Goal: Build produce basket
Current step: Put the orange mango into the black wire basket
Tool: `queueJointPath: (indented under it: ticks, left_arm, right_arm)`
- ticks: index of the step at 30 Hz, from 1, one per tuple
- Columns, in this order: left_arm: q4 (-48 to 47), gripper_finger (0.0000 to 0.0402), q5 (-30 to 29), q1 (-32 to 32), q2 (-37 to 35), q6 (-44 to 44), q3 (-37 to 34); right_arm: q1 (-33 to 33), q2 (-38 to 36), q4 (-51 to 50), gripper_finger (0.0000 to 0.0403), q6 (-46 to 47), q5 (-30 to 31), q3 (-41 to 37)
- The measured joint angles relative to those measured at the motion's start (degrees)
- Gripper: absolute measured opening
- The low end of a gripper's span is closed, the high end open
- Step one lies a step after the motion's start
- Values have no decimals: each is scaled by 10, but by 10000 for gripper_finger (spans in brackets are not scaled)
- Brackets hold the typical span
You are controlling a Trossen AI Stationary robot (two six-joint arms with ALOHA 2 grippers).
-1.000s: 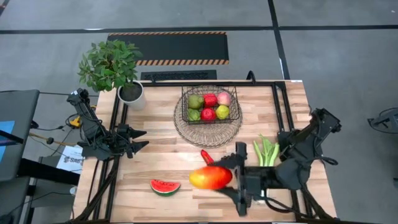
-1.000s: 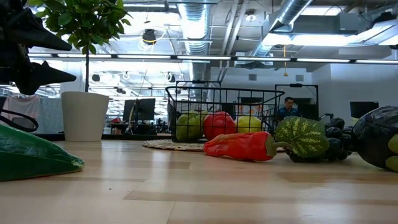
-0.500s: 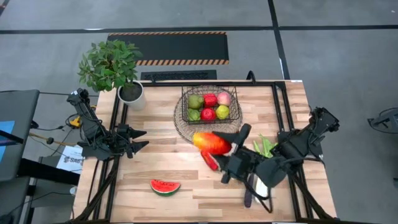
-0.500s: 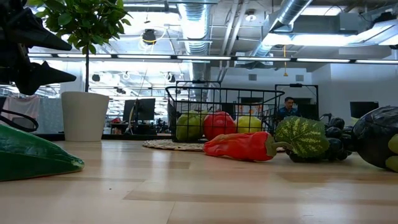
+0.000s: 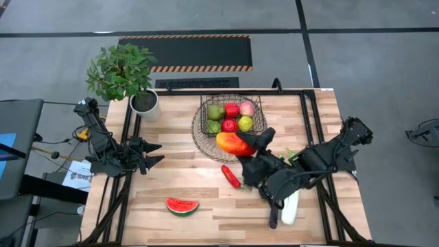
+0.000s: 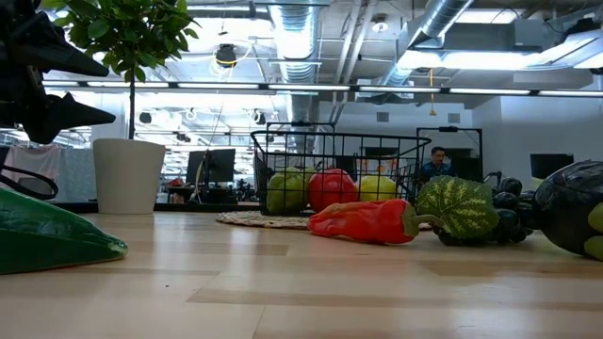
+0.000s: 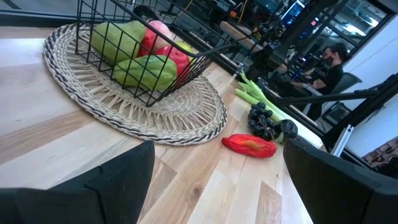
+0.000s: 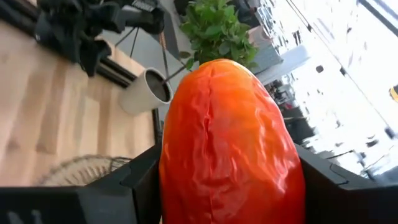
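Observation:
The orange-red mango (image 5: 232, 143) hangs in the air over the near rim of the round woven tray (image 5: 203, 139), with my right gripper (image 5: 251, 145) shut on it. Just beyond stands the dark wire basket (image 5: 233, 115) on that tray, holding green pears, red apples and a peach. A red chili (image 5: 231, 176) lies on the table under my right arm, a watermelon slice (image 5: 182, 205) toward the near left, and a leek (image 5: 291, 203) to the right. My left gripper (image 5: 153, 154) waits open at the table's left edge. My right gripper pinches the mango between its two fingers (image 8: 140, 179), one on each long side (image 8: 180, 168) of the fruit. The fingers come roughly level from the table's near right. The mango is lifted clear, its free end pointing away from the gripper toward the table's left.
A leafy plant in a white pot (image 5: 145, 103) stands at the far left corner. Dark grapes (image 7: 263, 121) lie by the leek's green end. Bare wood stretches between the watermelon slice and the tray.
My right gripper has carried the mango from near the table's near edge toward the far edge and the basket, rolling and turning at the wrist as it went. The mango has stayed clear of the table throughout.

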Motion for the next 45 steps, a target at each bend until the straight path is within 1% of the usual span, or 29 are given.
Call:
queueJointPath:
  ticks: [10,15,18,20,24,29,33,40,42,45]
  left_arm:
    - [0,341,0,0,0,5,0]
    - [-2,341,0,0,0,7,0]
    - [-2,341,2,0,0,8,0]
    - [-2,341,2,0,0,8,0]
    - [-2,341,2,0,0,8,0]
    - [-2,341,2,0,0,6,0]
    - [-2,341,2,0,0,6,0]
    - [-2,341,2,0,0,6,0]
    - [-2,341,1,0,0,6,0]
    - [-3,341,-2,0,0,6,0]
  right_arm:
    - [10,1,0,271,-153,0,0]
    - [13,26,2,271,-290,0,-1]
    - [13,45,2,271,-399,0,-1]
    - [13,60,2,271,-438,-10,-1]
    - [5,85,2,271,-460,3,-1]
    - [-4,102,1,271,-479,4,-1]
    - [-4,102,2,271,-482,5,-1]
    - [-4,103,8,271,-521,4,-1]
    - [-4,103,42,271,-502,1,-1]
    - [-1,103,140,271,-469,1,-1]
